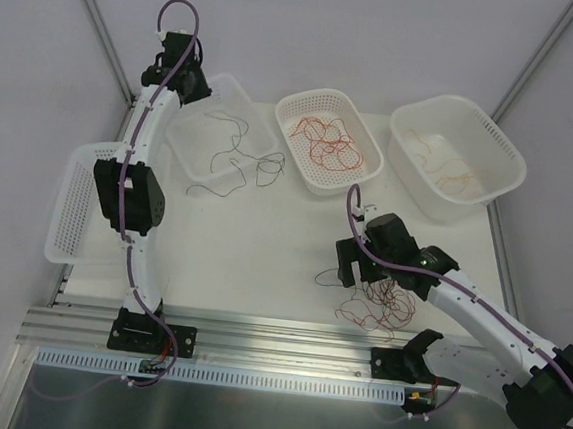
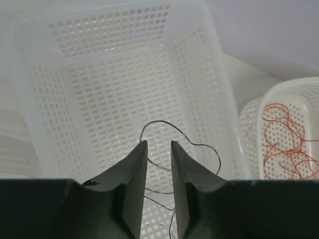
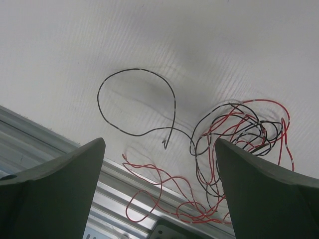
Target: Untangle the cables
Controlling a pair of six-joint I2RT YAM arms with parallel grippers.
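Observation:
A tangle of red and black cables (image 1: 377,303) lies on the table near its front edge. My right gripper (image 1: 353,278) hovers just above its left side, wide open and empty. In the right wrist view the tangle (image 3: 249,127) is to the right, a loose black loop (image 3: 135,69) lies ahead, and the gripper (image 3: 159,149) holds nothing. My left gripper (image 1: 205,95) reaches high over the far left basket (image 1: 248,104). In the left wrist view its jaws (image 2: 158,145) stand a narrow gap apart, over a black cable (image 2: 199,145) on the basket floor. Black cables (image 1: 233,162) trail out of that basket onto the table.
A middle basket (image 1: 372,134) holds red cables (image 1: 325,143). A right basket (image 1: 508,154) holds orange cables (image 1: 451,169). Another white basket (image 1: 66,205) stands upright at the left edge. An aluminium rail (image 1: 276,339) runs along the front.

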